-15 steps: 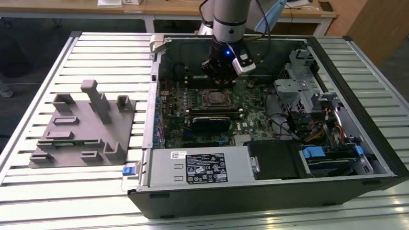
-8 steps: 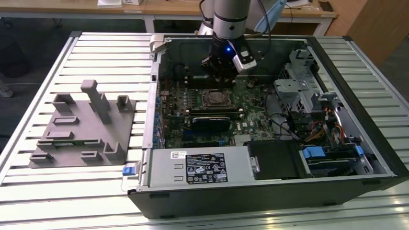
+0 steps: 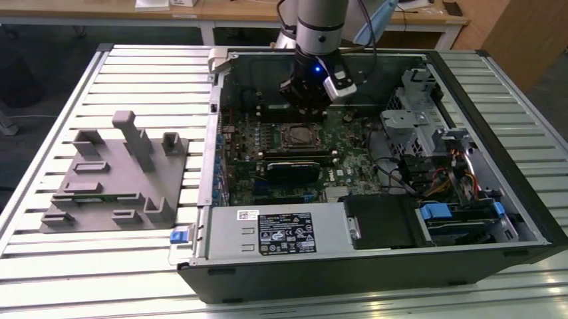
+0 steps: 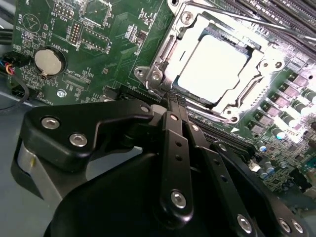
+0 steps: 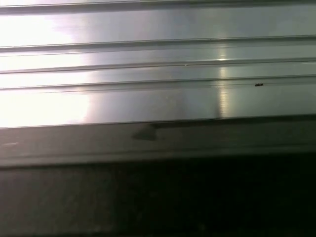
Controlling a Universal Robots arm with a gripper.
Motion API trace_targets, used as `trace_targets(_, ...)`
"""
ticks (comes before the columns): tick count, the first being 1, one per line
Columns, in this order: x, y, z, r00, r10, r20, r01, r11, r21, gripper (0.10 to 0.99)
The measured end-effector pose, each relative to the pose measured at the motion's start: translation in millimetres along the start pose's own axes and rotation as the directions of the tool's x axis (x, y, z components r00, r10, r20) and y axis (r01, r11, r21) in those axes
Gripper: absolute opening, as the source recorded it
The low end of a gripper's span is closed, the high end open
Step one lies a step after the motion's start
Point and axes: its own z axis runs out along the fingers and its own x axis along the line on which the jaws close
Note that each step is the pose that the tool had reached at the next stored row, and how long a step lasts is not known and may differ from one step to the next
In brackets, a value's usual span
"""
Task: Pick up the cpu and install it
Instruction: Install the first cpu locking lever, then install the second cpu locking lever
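CPU (image 4: 211, 69) lies seated in the motherboard socket (image 4: 163, 59), its pale face plain in the second wrist view; the exterior view shows the gripper (image 3: 306, 106) above the board, fingers (image 4: 177, 148) closed together, holding nothing.

The cpu (image 4: 210, 69) has a pale, matt metal face, framed by the socket's (image 4: 163, 64) shiny bare steel. Around it the motherboard (image 4: 108, 44) is glossy green. The fingers (image 4: 175, 148) are smooth black, semi-gloss. The table (image 3: 133, 60) is ribbed, brushed aluminium.
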Motion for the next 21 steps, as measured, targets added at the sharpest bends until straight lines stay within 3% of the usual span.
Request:
trace_targets(11, -0.3, -3.2, 0.0, 1.0000, 0.000, 0.0000, 0.000, 1.0000, 0.000, 0.106)
trace_targets(21, -1.0, -10.7, 0.1, 1.0000, 0.000, 0.0000, 0.000, 1.0000, 0.000, 0.106)
